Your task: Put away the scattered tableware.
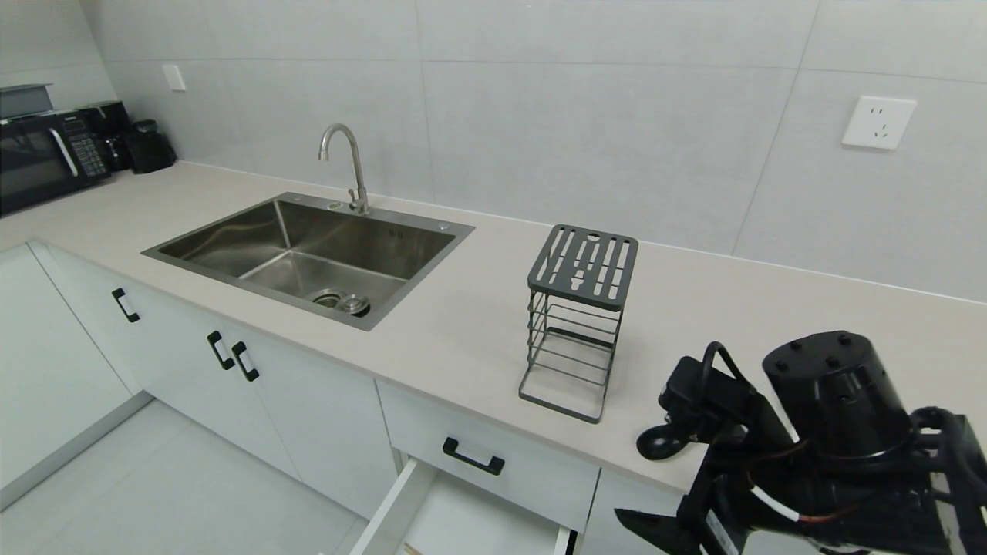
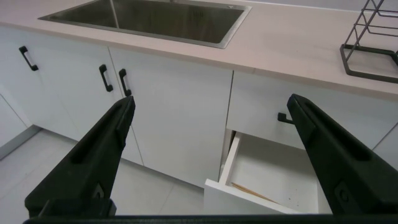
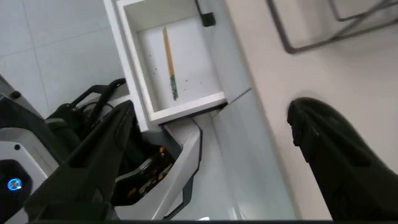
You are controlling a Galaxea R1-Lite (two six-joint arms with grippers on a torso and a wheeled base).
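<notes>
Left tool [image 2: 210, 102] and right tool [image 3: 211, 112] both gape empty. A chopstick [image 3: 169, 62] lies in the open drawer [image 3: 186, 112] below the table [image 1: 463, 324]. I'd judge the black spoon on the counter is next: pick it up with the right tool and leave the drawer open.

Open drawer [image 2: 267, 171] below — wire rack [image 1: 574, 297] upright on the counter [image 1: 463, 324] above

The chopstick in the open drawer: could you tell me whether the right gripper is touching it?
Apart. The right wrist view shows the chopstick lying in the drawer, clear of the right gripper and its open fingers.
</notes>
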